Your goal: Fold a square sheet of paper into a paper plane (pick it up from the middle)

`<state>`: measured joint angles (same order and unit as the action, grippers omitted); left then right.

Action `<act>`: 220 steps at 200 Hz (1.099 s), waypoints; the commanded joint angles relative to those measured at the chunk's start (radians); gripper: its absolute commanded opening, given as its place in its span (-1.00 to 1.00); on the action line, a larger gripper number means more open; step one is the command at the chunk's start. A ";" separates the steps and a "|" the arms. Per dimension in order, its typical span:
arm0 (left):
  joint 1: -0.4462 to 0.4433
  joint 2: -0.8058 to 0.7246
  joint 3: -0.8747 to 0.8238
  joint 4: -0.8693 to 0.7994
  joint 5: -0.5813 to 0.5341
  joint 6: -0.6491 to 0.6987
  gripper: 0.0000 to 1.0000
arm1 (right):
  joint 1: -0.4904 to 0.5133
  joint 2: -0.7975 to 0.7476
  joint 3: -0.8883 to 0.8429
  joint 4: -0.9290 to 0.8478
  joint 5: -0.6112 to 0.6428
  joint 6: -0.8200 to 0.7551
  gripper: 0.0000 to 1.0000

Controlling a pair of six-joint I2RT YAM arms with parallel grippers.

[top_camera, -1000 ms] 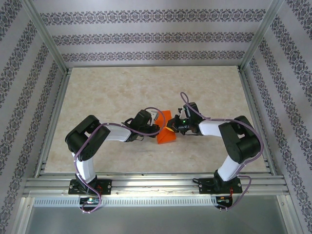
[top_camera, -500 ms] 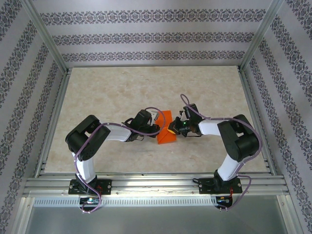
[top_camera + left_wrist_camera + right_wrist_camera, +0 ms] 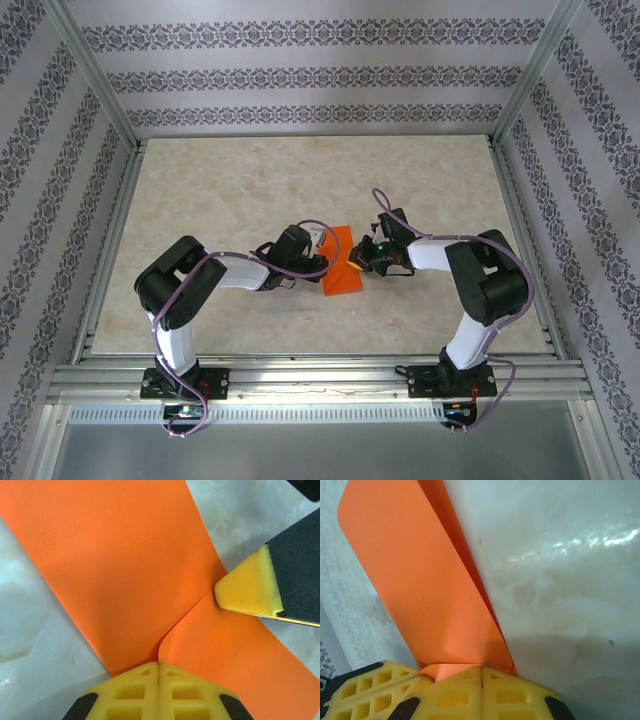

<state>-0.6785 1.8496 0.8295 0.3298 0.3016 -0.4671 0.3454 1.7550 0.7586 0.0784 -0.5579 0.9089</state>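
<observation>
We see the overhead view brightly and evenly lit, with soft light from above. The counter (image 3: 200, 200) reads pale without hard glare, and the arms (image 3: 235, 272) throw only faint, short shadows close beneath them. The frame posts (image 3: 95, 75) lean outward toward the corners, a wide-lens bend.

In the left wrist view the square sheet of paper (image 3: 115, 555) is sharp and strongly saturated, with a darker band along its curl. The left claw (image 3: 159, 666) at the bottom edge looks slightly soft.

In the right wrist view white glare streaks cross the counter at upper right, a broad grey shadow lies lower right, and the right claw (image 3: 481, 669) is blurred.
</observation>
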 commanded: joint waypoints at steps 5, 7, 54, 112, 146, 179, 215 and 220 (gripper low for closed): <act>0.013 0.030 -0.015 -0.081 -0.001 0.015 -1.00 | -0.028 0.030 -0.030 -0.032 0.062 -0.003 -1.00; 0.013 0.029 -0.017 -0.080 0.000 0.016 -1.00 | -0.030 0.029 -0.033 -0.026 0.061 0.001 -1.00; 0.013 0.029 -0.031 -0.067 0.002 0.004 -1.00 | -0.060 -0.006 -0.021 0.002 0.071 0.016 -1.00; 0.013 0.025 -0.043 -0.061 0.001 0.002 -1.00 | -0.072 -0.020 0.019 -0.044 0.110 0.019 -1.00; 0.013 0.028 -0.037 -0.060 0.003 0.000 -1.00 | -0.058 -0.102 0.020 -0.075 0.137 -0.028 -1.00; 0.013 0.028 -0.029 -0.061 0.001 -0.002 -1.00 | -0.011 -0.130 0.019 -0.063 0.065 -0.060 -1.00; 0.013 0.029 -0.025 -0.069 -0.002 0.001 -1.00 | 0.041 -0.044 0.026 -0.014 -0.009 -0.027 -1.00; 0.013 0.028 -0.023 -0.072 -0.002 0.003 -1.00 | 0.046 -0.034 0.025 -0.007 -0.011 -0.022 -1.00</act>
<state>-0.6785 1.8507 0.8204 0.3485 0.3099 -0.4679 0.3676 1.6665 0.7750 0.0418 -0.5201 0.8803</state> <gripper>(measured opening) 0.062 0.049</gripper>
